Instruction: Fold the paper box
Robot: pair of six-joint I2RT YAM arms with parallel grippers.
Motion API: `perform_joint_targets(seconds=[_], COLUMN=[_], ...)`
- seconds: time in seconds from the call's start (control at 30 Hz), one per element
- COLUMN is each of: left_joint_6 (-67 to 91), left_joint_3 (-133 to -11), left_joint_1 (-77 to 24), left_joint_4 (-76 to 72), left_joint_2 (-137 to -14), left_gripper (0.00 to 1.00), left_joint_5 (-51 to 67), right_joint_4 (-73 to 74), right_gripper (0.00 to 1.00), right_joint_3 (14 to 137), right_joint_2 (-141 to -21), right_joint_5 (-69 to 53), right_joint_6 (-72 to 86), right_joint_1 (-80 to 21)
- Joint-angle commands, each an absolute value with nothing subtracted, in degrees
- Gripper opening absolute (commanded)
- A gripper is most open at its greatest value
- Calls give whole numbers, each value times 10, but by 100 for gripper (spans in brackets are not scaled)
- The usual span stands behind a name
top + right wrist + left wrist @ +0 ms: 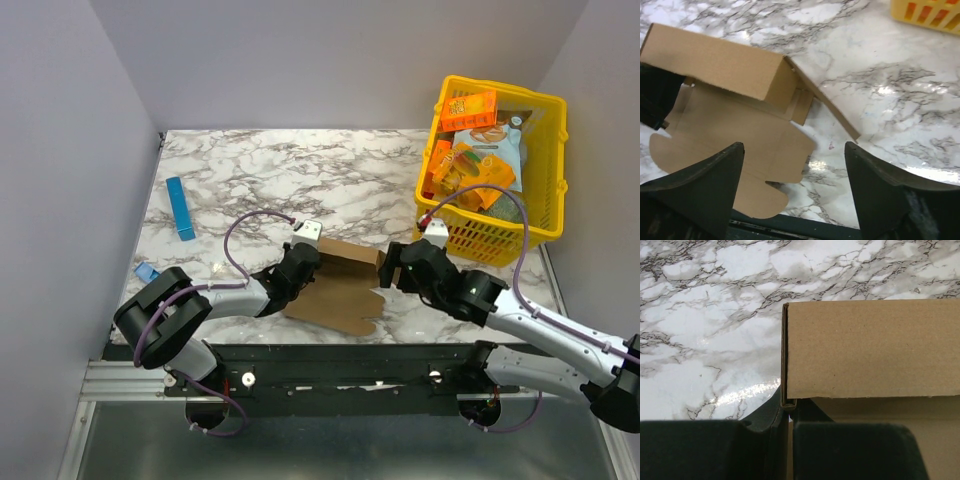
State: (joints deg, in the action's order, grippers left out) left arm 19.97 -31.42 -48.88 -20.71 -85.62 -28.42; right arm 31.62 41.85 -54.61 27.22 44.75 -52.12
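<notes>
Folding is midway: the paper box (340, 292) lies near the table's (300, 170) front edge, the left gripper (300, 264) pinching its raised wall, while the right gripper (389, 268), spread wide and empty, should next probably fold the right end.

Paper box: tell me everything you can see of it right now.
The paper box is plain brown unprinted cardboard, a die-cut sheet partly folded. Its base panel lies flat on the marble table, with rounded tabs toward the near edge. One long wall is folded up and doubled, and a side flap angles out at its right end. The left gripper is shut on the wall's left end. The right gripper is open by the right end, gripping nothing.
</notes>
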Motion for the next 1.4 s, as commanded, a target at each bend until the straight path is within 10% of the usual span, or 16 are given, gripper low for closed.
perform_joint_targets(seconds=[0.0,0.3,0.73,1.1,1.37], left_joint_6=[198,199,200,200,200], left_joint_3=[-323,-320,-321,-321,-321], left_joint_1=[-491,-491,-491,-492,-493], left_joint_4=[-195,-195,-198,-202,-200], left_joint_2=[-866,-860,-861,-861,-866], left_gripper=[0,0,0,0,0], left_joint_5=[-276,-276,-270,-259,-262], right_joint_4=[337,291,215,116,72], right_gripper=[93,94,36,38,59], right_joint_3=[434,437,460,443,432], right_joint_2=[-555,-660,-729,-751,-770], right_joint_5=[250,221,59,43,26], right_joint_6=[373,303,372,432,429], right_joint_1=[-480,-414,-414,-415,-416])
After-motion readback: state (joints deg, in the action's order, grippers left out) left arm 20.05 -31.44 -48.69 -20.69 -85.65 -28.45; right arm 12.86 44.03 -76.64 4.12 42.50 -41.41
